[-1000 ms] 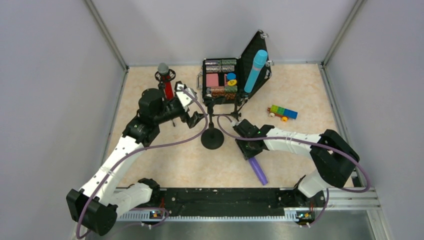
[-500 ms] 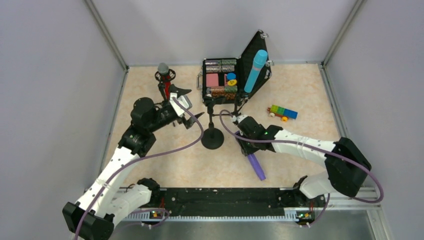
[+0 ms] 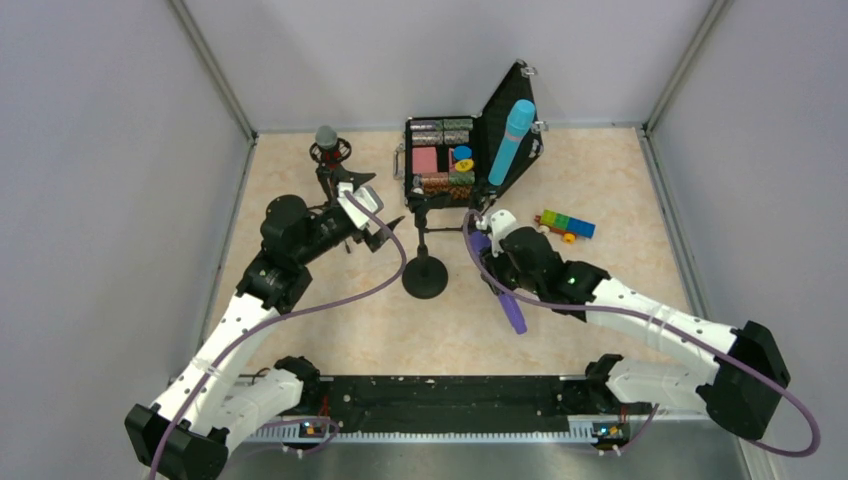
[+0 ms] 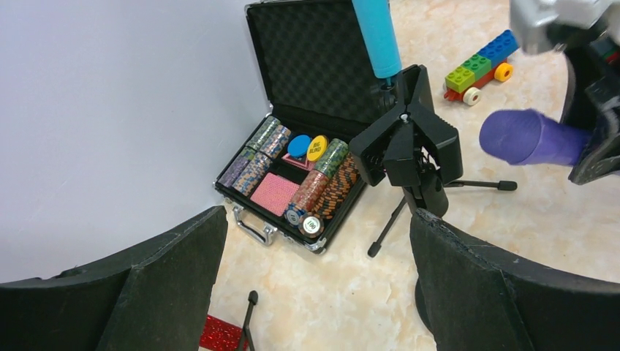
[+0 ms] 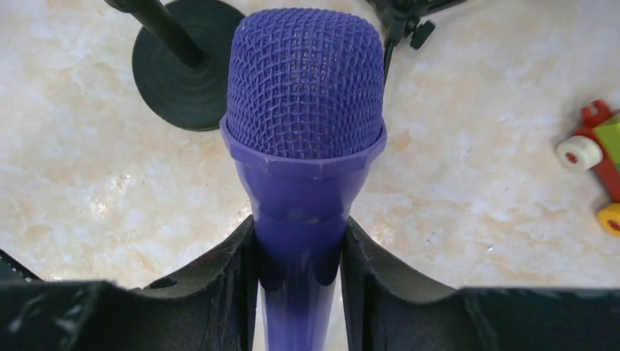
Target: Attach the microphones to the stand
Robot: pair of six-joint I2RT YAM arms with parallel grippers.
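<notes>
Overhead, I see my right gripper point(image 3: 495, 268) clamped on the purple microphone point(image 3: 514, 314). The right wrist camera shows its fingers point(image 5: 369, 274) pinching the handle just below the collar of the mesh head. The microphone sits tilted in the grip, head toward the far side of the table point(image 3: 620, 180), just right of the round-base stand point(image 3: 425, 277) and between that stand and the toy-brick car point(image 3: 565, 225). From the left wrist camera the purple head hangs just beside a black clip point(image 4: 406, 142) on a pole; I cannot tell which stand that clip belongs to. My left gripper point(image 3: 378, 208) hovers left of the round-base stand, jaws spread wide and holding nothing, facing the open poker-chip case point(image 3: 437, 160). The red microphone point(image 3: 333, 175), silver mesh head up, stands upright in a small tripod stand point(image 3: 330, 152) toward the far left corner, just behind the left gripper. The light blue microphone point(image 3: 510, 138) leans in front of the case's raised lid, its lower end seated in a holder beside the case. Rows of chips, a pink block and round markers fill the case's tray.
</notes>
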